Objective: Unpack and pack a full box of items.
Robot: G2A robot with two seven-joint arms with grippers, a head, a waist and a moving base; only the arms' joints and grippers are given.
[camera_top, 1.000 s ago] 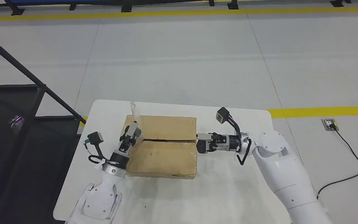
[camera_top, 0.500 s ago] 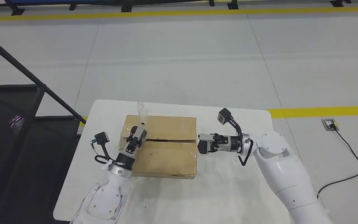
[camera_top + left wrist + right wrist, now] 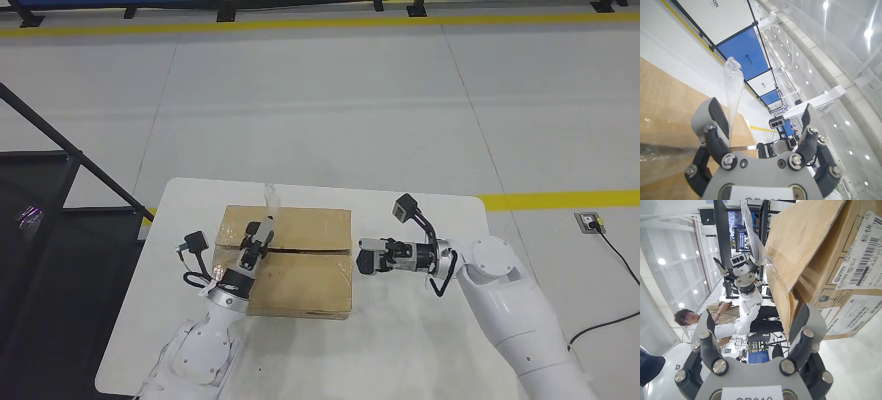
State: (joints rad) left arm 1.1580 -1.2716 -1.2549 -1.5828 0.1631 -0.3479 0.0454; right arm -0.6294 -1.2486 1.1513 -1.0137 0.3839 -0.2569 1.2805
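Two grippers released: left gripper (image 3: pixel 761 106) over box (image 3: pixel 300 272), tape strip (image 3: pixel 733 91) seemingly on its finger; right gripper (image 3: pixel 755 313) beside box.

The cardboard box (image 3: pixel 295 262) took up the middle of the white table (image 3: pixel 420 335). Its top flaps lay shut, barring any way in from above. A strip of clear tape (image 3: pixel 270 197) stood up from the box's top seam and rested against one pad of the left gripper (image 3: pixel 262 236). That gripper's fingers were spread above the lid, and together they blocked the left part of the seam. The right gripper (image 3: pixel 362 257), fingers apart, sat just beside the box's right end, where a flap corner gaped slightly. Its arm crossed the tabletop on that side. Bare table lay wide on the near side and narrow behind the box.
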